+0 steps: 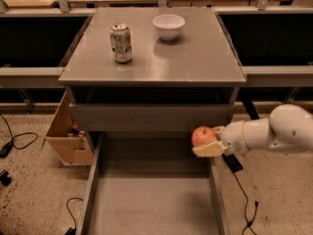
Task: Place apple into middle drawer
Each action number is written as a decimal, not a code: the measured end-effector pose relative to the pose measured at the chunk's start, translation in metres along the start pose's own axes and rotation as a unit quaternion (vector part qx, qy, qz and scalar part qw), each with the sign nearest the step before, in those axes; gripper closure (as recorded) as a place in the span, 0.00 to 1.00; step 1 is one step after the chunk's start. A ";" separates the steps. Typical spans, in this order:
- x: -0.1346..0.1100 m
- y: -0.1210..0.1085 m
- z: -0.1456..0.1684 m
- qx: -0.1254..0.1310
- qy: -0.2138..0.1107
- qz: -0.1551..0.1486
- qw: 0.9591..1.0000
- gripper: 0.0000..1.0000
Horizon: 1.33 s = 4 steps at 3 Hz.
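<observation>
Apple, gripped in the claw, hangs at the right rear corner of the open middle drawer, just below the grey drawer front above it. The claw reaches in from the right and is closed on the fruit, with one pale finger beneath it. Risk: the apple appears to lie about over the drawer's right side wall. Released here, it may strike the rim and drop outside. Once inside, the flat bare bottom would let it roll.
</observation>
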<state>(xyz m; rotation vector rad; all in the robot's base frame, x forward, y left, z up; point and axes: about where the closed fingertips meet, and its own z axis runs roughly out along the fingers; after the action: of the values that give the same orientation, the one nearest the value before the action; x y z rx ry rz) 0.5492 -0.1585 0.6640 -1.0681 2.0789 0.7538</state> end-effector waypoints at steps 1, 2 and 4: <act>0.056 0.023 0.067 -0.023 0.023 -0.018 0.999 1.00; 0.089 0.043 0.119 -0.040 0.025 -0.031 0.998 1.00; 0.103 0.036 0.146 -0.040 0.031 -0.023 0.998 1.00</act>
<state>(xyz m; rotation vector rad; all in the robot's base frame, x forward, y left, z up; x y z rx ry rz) 0.5175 -0.0807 0.5022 -1.1921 2.0833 0.7962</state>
